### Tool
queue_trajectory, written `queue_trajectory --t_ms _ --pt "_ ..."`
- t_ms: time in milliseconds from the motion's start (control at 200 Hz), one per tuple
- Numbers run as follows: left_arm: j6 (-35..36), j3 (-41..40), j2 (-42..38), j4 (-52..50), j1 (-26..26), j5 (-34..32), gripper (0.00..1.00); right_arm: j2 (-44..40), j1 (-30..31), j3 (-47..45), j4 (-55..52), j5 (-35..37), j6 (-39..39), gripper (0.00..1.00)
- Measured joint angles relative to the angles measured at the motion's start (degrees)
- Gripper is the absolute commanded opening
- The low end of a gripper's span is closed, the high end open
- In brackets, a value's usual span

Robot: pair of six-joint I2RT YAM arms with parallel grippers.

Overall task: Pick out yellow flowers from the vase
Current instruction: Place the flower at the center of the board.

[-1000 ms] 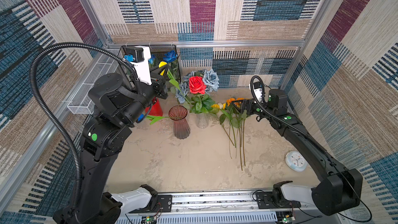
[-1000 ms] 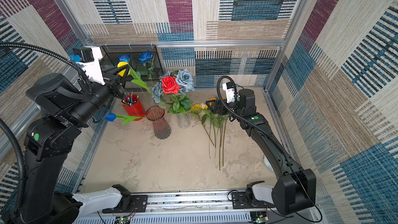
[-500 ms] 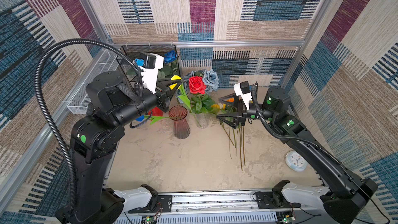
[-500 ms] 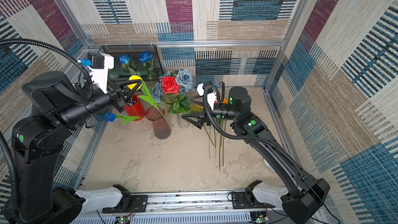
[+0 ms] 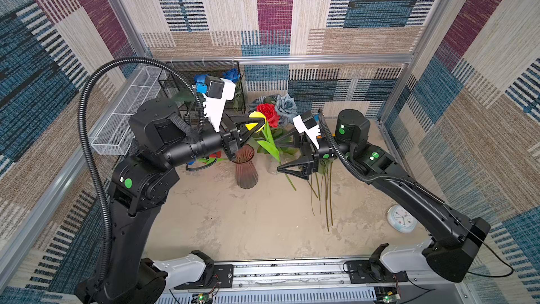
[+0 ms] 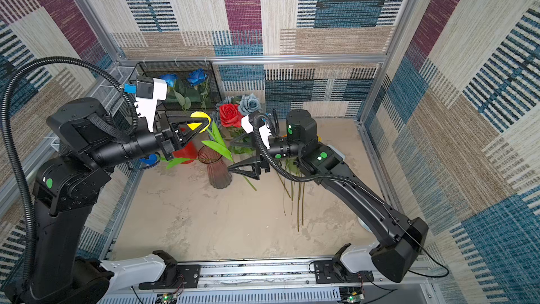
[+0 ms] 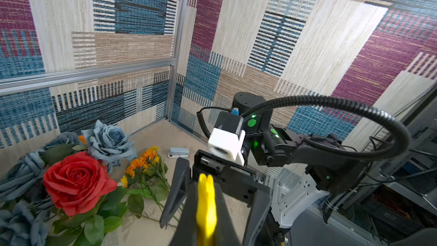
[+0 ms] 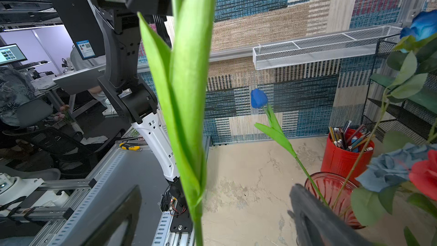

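My left gripper (image 5: 257,124) (image 6: 204,125) (image 7: 206,192) is shut on the head of a yellow tulip (image 5: 256,117) (image 7: 206,207), held up above the table. The tulip's green stem and leaves (image 5: 270,144) (image 8: 186,114) hang down and to the right, past the ribbed red glass vase (image 5: 245,168) (image 6: 217,171). My right gripper (image 5: 280,154) (image 6: 230,155) (image 8: 214,199) is open, its fingers apart on either side of that stem. More yellow-orange flowers (image 7: 144,159) lie on the table behind the right gripper, long stems (image 5: 324,194) towards the front.
A clear vase holds a red rose (image 5: 267,112) and grey-blue roses (image 5: 287,105). A blue tulip (image 8: 259,98) stands in the red vase. A red pencil pot (image 8: 345,152), a black mesh rack (image 6: 181,83), a white mesh tray (image 5: 125,121) and a small clock (image 5: 401,218) stand around.
My left arm has swung right with the yellow tulip in its grip. My right arm has left the flowers on the table and come left, its open fingers now around the tulip's stem.
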Motion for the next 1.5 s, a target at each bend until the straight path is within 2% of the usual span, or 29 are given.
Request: queue_trajectory --t_ms 95,210,310,406,456,556,626,761,801,851,906,992,1162,1307,1502 --pt "-0.7 -0.2 0.3 1.0 0.0 1.2 0.06 1.1 0.6 0.8 0.0 -0.5 0.0 0.80" --pt "-1.2 -0.8 0.5 1.7 0.0 2.3 0.06 2.6 1.0 1.9 -1.1 -1.4 -0.3 0.58" --pt "-1.2 -0.9 0.9 1.9 0.0 2.5 0.06 3.4 1.2 2.7 -1.9 -2.0 -0.5 0.51" --pt "-1.2 -0.9 1.2 2.2 0.0 2.5 0.06 3.5 1.2 2.9 -2.6 -2.6 -1.0 0.33" --pt "-1.2 -0.9 1.4 2.3 0.0 2.5 0.06 3.5 1.2 2.9 -2.7 -2.8 -1.0 0.19" --pt "-1.2 -0.8 1.9 2.6 0.0 2.5 0.07 3.6 1.2 2.9 -3.0 -3.4 -1.1 0.12" --pt "-1.3 -0.8 2.0 2.8 0.0 2.5 0.12 3.6 1.2 2.9 -3.1 -3.8 -1.2 0.00" --pt "-1.5 -1.0 2.0 3.6 0.0 2.9 0.26 3.6 1.2 3.3 -3.4 -4.1 -1.3 0.00" --pt "-1.5 -1.1 2.0 4.2 0.0 3.2 0.40 3.6 1.2 3.3 -3.4 -4.1 -1.2 0.00" --pt "-1.5 -1.3 1.9 4.5 0.0 3.7 0.62 3.6 1.0 3.3 -3.4 -4.1 -1.2 0.00" --pt "-1.6 -1.5 1.9 4.8 0.0 3.8 0.77 3.6 0.9 3.3 -3.5 -4.0 -1.2 0.00" --pt "-1.7 -1.8 1.8 4.9 0.0 3.9 0.94 3.6 0.6 3.4 -3.5 -3.7 -0.8 0.00" --pt "-1.9 -3.9 0.6 6.3 0.0 3.9 0.99 2.9 -0.8 2.8 -2.8 -2.3 1.0 0.00" --pt "-2.1 -5.8 -1.0 7.8 0.0 3.4 0.99 0.9 -3.5 -0.5 -0.3 -1.7 3.4 0.00" --pt "-1.8 -11.4 -5.1 9.6 0.0 -2.4 0.99 -3.5 -11.1 -4.5 4.1 0.9 8.0 0.00"
